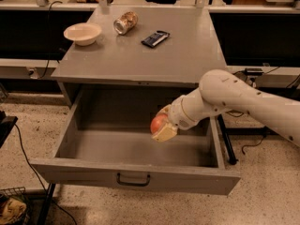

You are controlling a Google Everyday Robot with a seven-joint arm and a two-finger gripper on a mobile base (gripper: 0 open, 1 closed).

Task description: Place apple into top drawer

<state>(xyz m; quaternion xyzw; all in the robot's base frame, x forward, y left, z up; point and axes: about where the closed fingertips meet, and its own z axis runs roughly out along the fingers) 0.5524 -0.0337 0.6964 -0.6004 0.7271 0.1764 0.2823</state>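
Observation:
The red-orange apple (158, 123) is held in my gripper (161, 125), which is shut on it. The gripper hangs inside the open top drawer (70, 168), over the right-centre of its floor and just above it. The drawer is a wide grey box pulled fully out from under the grey table, with a small dark handle (133, 179) at the centre of its front panel. My white arm (234, 97) reaches in from the right, across the drawer's right wall.
On the grey table top (140, 60) stand a white bowl (82, 33), a dented metallic can (125, 22) lying on its side, and a dark blue packet (155, 38). A black table leg (225, 139) stands right of the drawer. A wire basket (11, 207) sits at the lower left.

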